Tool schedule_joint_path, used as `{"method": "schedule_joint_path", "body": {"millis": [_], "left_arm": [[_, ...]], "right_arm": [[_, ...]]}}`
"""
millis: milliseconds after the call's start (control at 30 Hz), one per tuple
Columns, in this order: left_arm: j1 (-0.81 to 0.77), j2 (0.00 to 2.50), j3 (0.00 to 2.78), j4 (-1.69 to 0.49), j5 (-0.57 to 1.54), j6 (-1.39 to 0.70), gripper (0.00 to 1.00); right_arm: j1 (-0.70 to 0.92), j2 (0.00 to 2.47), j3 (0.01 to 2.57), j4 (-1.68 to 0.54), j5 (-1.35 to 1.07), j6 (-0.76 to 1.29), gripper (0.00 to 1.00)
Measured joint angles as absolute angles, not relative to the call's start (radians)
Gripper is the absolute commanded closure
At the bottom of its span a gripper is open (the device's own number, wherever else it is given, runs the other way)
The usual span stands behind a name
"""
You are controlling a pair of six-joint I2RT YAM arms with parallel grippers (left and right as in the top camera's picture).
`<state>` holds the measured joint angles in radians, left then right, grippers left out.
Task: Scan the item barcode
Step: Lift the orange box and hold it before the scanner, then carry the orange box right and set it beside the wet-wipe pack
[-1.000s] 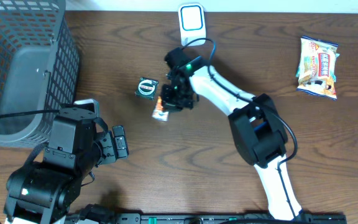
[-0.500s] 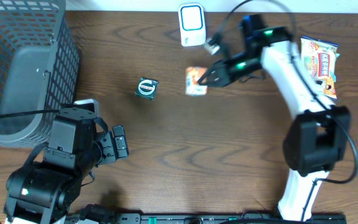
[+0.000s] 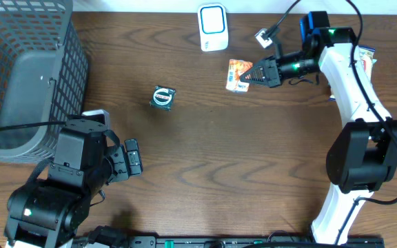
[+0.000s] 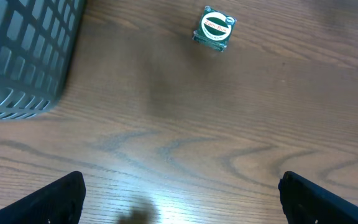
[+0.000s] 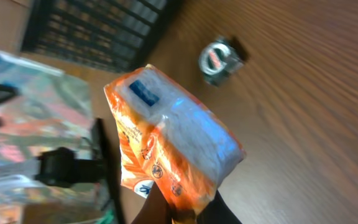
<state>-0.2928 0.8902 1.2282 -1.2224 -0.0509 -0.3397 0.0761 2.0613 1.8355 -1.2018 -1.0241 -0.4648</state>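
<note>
An orange and white packet [image 3: 238, 75] hangs above the table at the back, right of the white scanner [image 3: 213, 27]. My right gripper [image 3: 253, 74] is shut on one edge of it. The right wrist view shows the orange packet [image 5: 173, 149] close up, with the dark fingertips [image 5: 157, 208] pinching its lower end. My left gripper [image 4: 179, 205] stays open at the front left, nothing between its fingers [image 4: 51, 202]. A small green-topped box [image 3: 163, 97] lies on the wood and also shows as the green-topped box [image 4: 215, 28] in the left wrist view.
A grey wire basket [image 3: 26, 76] fills the back left corner. A yellow snack bag [image 3: 364, 69] lies at the far right, partly behind the right arm.
The right arm has swung from beside the green-topped box to the back right, carrying the orange packet up and past the scanner. The left arm has not moved.
</note>
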Motion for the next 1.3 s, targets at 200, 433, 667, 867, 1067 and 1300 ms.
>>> {"method": "schedule_joint_path", "body": {"millis": [200, 433, 667, 867, 1067, 1300], "left_arm": [[-0.293, 0.89, 1.228, -1.222, -0.051, -0.34, 0.02], [-0.292, 0.89, 1.228, -1.224, -0.05, -0.34, 0.02], [-0.292, 0.89, 1.228, -1.223, -0.051, -0.34, 0.02], [-0.292, 0.89, 1.228, -1.223, -0.051, -0.34, 0.02], [-0.292, 0.89, 1.228, -1.222, -0.051, -0.34, 0.02], [-0.292, 0.89, 1.228, -1.222, -0.051, -0.34, 0.02]], "right_arm": [[0.178, 2.062, 1.835, -1.069, -0.456, -0.164, 0.99], [0.352, 2.063, 1.829, -0.641, 0.13, -0.159, 0.99], [0.459, 2.101, 1.832, -0.147, 0.321, -0.446, 0.99], [0.455, 2.219, 1.836, 0.075, 0.376, -0.647, 0.99], [0.436, 2.313, 1.834, 0.116, 0.389, -0.724, 0.99], [0.432, 2.317, 1.832, 0.108, 0.331, -0.75, 0.99]]}}
